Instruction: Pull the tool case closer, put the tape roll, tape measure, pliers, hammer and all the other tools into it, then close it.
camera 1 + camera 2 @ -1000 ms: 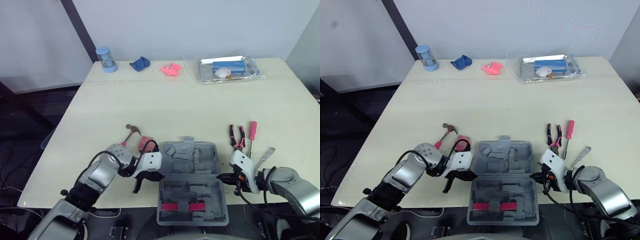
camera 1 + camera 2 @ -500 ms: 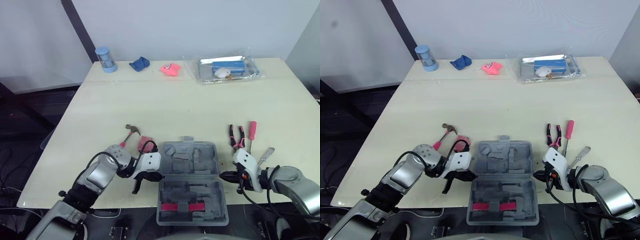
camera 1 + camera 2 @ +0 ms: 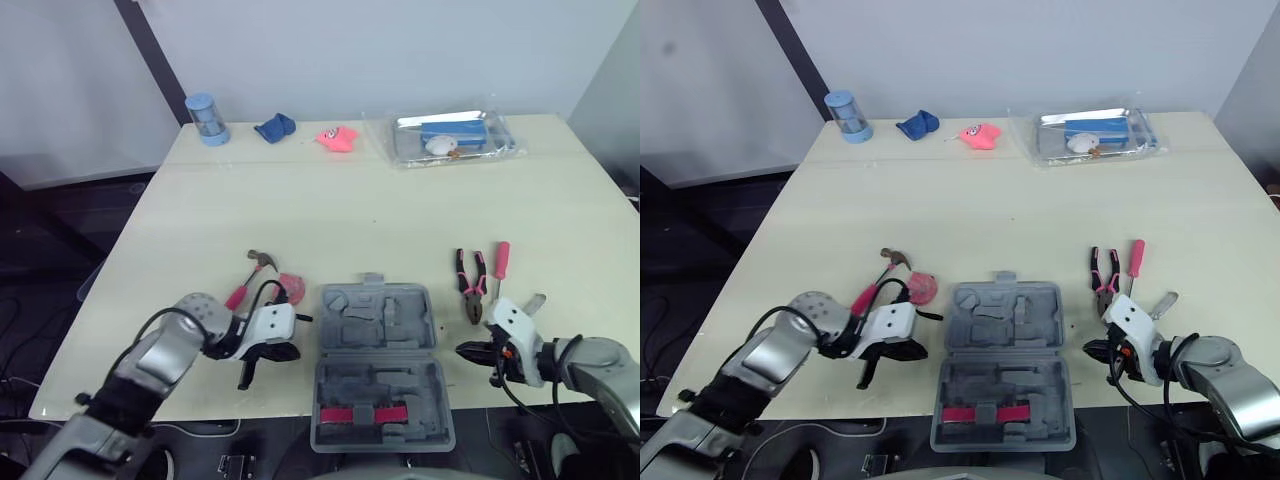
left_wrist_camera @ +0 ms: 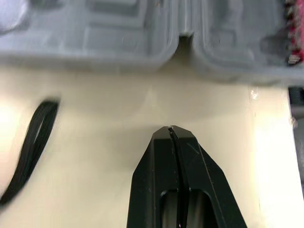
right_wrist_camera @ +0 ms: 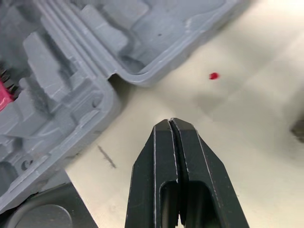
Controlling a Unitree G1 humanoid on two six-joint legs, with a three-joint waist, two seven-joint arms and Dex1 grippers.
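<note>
Both arms had drawn back from the tool case since 1 second earlier, and we saw a strip of bare worktop on each side between the case and the fingers. The left fingers were pressed together, empty, and aimed at the hinge notch on the case's left side. The right fingers were also pressed together, empty, and aimed at the hinge from the right. The case lay open and flat at the worktop's front edge, and its near half, with a pink bit holder inside, jutted past that edge. A hammer and a pink tape measure lay just left of the case's far half, near the left arm. Pliers and a red-handled screwdriver lay side by side to the case's right, beyond the right arm.
</note>
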